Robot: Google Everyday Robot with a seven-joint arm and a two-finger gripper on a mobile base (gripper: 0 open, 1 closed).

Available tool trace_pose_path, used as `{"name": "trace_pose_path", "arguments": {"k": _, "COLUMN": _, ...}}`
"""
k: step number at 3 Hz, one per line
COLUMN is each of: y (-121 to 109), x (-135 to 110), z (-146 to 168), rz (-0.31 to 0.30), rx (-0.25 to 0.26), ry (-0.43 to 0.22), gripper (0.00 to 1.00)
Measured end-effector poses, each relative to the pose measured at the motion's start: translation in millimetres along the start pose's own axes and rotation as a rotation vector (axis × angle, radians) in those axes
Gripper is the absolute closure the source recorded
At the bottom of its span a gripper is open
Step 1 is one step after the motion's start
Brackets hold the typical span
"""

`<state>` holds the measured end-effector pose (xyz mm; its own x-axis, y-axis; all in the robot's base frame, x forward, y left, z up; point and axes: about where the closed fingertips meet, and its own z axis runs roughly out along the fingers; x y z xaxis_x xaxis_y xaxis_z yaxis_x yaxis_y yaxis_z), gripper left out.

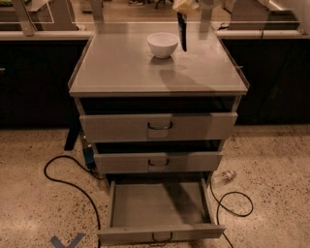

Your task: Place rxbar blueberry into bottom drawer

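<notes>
The gripper (183, 9) sits at the very top edge of the camera view, above the back of the grey metal counter (121, 68), with only its pale yellowish fingers (187, 5) and a little of the white arm showing. The fingers are closed on the upper end of the rxbar blueberry (182, 33), a small flat bar in a dark navy-black wrapper. It hangs upright and narrow from them, clear of the counter surface. The bar is just to the right of a round white ceramic bowl (162, 43), which stands alone on the rear middle of the counter; bar and bowl do not touch. A soft dark shadow (186, 80) lies on the counter in front of the bowl. Below the counter are three grey metal drawers with small dark wire handles. The top drawer (160, 127) and the middle drawer (157, 162) are each pulled out slightly. The bottom drawer (160, 206) is drawn far out, a wide shallow tray with its plain grey floor showing. A black cable (63, 179) loops over the speckled stone floor (276, 160) to the left of the cabinet. A second thin black cable (237, 203) curls on the right, near a small clear object (223, 176) that is too indistinct to identify. A blue mark (68, 240) shows on the floor at the lower left.
</notes>
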<state>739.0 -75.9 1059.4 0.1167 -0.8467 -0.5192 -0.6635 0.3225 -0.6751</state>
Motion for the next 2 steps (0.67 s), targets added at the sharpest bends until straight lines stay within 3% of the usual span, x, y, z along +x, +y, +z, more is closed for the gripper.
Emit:
{"name": "trace_pose_path", "arguments": {"k": 1, "y": 25.2, "x": 32.0, "z": -29.3, "rz": 0.051, "rx": -0.011, "ry": 0.044, "gripper": 1.00}}
{"name": "trace_pose_path", "arguments": {"k": 2, "y": 26.4, "x": 34.7, "z": -28.6, "rz": 0.052, "rx": -0.014, "ry": 0.048, "gripper": 1.00}}
